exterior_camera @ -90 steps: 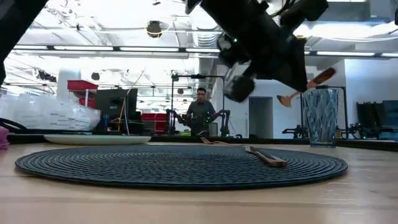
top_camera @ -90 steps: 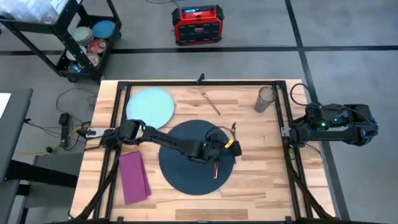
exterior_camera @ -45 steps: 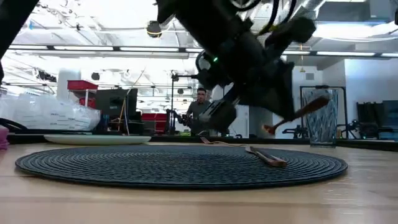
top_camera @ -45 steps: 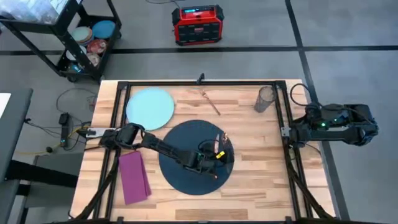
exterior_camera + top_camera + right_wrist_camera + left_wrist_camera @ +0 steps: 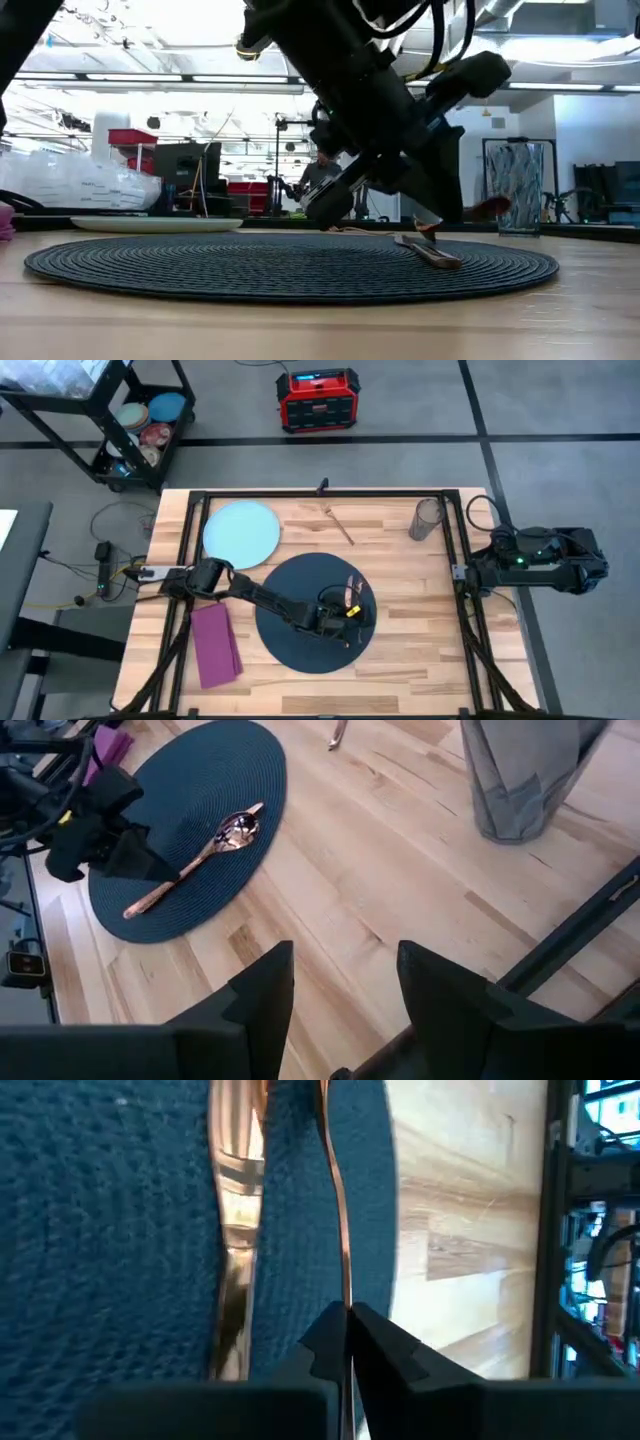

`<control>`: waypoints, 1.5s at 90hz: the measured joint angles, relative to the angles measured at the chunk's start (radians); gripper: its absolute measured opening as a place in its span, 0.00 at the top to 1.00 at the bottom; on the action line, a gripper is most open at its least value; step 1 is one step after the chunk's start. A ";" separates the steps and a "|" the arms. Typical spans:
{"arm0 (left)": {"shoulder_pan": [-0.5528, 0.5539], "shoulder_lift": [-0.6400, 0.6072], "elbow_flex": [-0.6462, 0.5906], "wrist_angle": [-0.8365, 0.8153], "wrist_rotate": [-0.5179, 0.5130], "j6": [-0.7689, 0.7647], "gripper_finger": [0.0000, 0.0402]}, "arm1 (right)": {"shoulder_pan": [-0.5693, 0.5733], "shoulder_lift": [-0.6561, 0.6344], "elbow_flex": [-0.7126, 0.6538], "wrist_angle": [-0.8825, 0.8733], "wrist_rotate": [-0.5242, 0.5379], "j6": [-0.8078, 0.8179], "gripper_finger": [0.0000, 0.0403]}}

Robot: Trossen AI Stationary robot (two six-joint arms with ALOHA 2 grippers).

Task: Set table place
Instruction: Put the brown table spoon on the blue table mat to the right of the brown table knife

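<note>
High view shows the table [image 5: 420,650] with the place only partly set. The mat [image 5: 290,630] lies at the middle, but the plate [image 5: 241,530] sits bare and apart from it toward the far left corner, the napkin [image 5: 215,644] lies just left of the mat, and the tumbler [image 5: 427,518] stands empty at the far right. One piece of cutlery [image 5: 339,524] lies on the far wood, well off the mat. A knife [image 5: 196,860] already rests on the mat's right part. The left gripper [image 5: 348,1342] is low over that part, clenched on a thin copper spoon [image 5: 334,1190] beside the knife. The right gripper [image 5: 340,990] waits released at the table's right edge. Plate, napkin, tumbler and far cutlery seem left to place.
</note>
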 joint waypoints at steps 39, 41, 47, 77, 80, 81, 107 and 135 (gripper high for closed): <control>0.003 0.000 0.000 -0.008 0.020 0.043 1.00 | 0.000 0.000 0.000 0.000 0.000 0.000 0.59; 0.003 0.000 0.000 -0.009 0.020 0.046 1.00 | 0.000 0.000 0.000 0.000 0.000 0.000 0.59; 0.003 0.000 0.000 -0.008 0.020 0.046 1.00 | 0.000 0.000 0.000 0.000 0.000 0.000 0.59; 0.003 0.000 0.000 -0.023 0.029 0.052 1.00 | 0.000 0.000 0.000 0.000 0.000 0.000 0.59; 0.003 0.000 0.000 -0.031 0.040 0.052 1.00 | 0.000 0.000 0.000 0.000 0.000 0.000 0.59; 0.003 0.000 0.000 -0.033 0.043 0.052 1.00 | 0.000 0.000 0.000 0.000 0.000 0.000 0.59; 0.003 0.000 0.000 -0.053 0.067 0.068 1.00 | 0.000 0.000 0.000 0.000 0.002 0.000 0.59; 0.004 0.000 0.000 -0.052 0.080 0.123 1.00 | 0.000 0.000 0.000 0.000 0.005 0.000 0.59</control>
